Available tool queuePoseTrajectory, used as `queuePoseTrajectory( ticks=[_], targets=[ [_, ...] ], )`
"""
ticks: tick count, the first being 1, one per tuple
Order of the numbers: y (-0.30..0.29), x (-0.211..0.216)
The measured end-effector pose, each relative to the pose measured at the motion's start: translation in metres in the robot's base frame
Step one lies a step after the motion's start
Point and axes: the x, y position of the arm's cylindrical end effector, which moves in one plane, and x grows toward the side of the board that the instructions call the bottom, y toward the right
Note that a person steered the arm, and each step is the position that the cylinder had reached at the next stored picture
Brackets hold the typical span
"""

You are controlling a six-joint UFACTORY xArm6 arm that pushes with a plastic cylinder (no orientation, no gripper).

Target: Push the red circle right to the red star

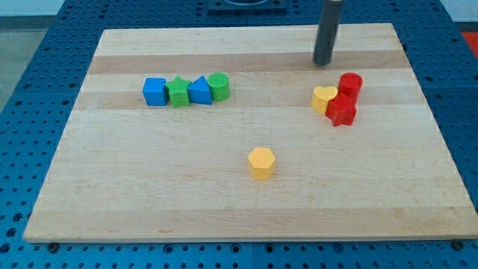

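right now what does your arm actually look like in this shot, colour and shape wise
Only my rod shows: a straight, round, dark grey cylinder with a smooth matte finish, entering from the view's top. It has no visible cables, markings or labels, and the rest of the arm is out of frame. My tip is blunt and flat, the same dark colour, toward the view's top from the red circle.

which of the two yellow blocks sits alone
The yellow hexagon at the board's middle, touching nothing. The yellow heart presses against the red star at the view's right.
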Motion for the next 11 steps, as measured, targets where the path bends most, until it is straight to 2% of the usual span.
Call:
queuePoseTrajectory(
  ticks=[2, 3, 6, 11],
  targets=[
    [0.053, 0.011],
    [0.056, 0.032],
    [0.017, 0.05],
    [0.017, 0.144]
  ],
)
